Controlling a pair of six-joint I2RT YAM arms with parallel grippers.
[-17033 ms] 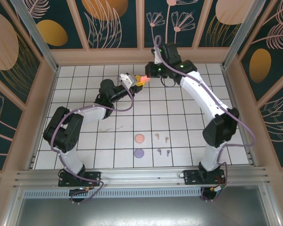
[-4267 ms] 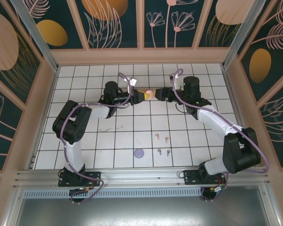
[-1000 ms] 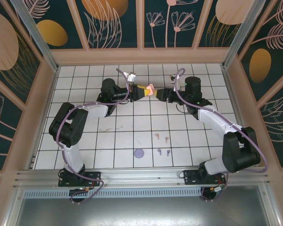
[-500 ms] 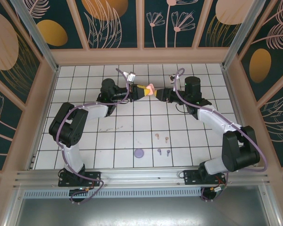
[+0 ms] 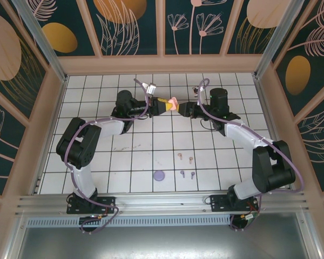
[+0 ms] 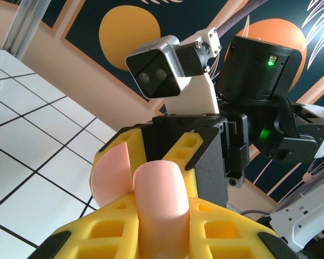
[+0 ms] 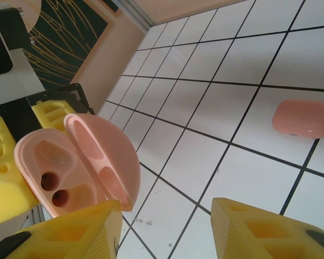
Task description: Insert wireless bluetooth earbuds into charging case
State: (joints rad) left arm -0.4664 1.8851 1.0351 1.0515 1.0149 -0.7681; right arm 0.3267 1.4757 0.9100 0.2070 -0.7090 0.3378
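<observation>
Left pincer [image 5: 165, 104] is seen pinching the open peach case [image 7: 75, 162], raised at far centre. Right pincer [image 7: 167, 226] is spread, facing it. On the table [image 5: 140, 156], well nearer the bases and nearer the right arm, are counted one purple case [image 5: 159, 175], two tan-peach earbuds [image 5: 180, 156] and two purple earbuds [image 5: 182, 173]. Stem axes are too small to tell.

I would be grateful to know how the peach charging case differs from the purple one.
The peach charging case is hinged open; the purple charging case is shut. The peach one is held in the left claw; the purple one lies on the table. Both are rounded.
</observation>
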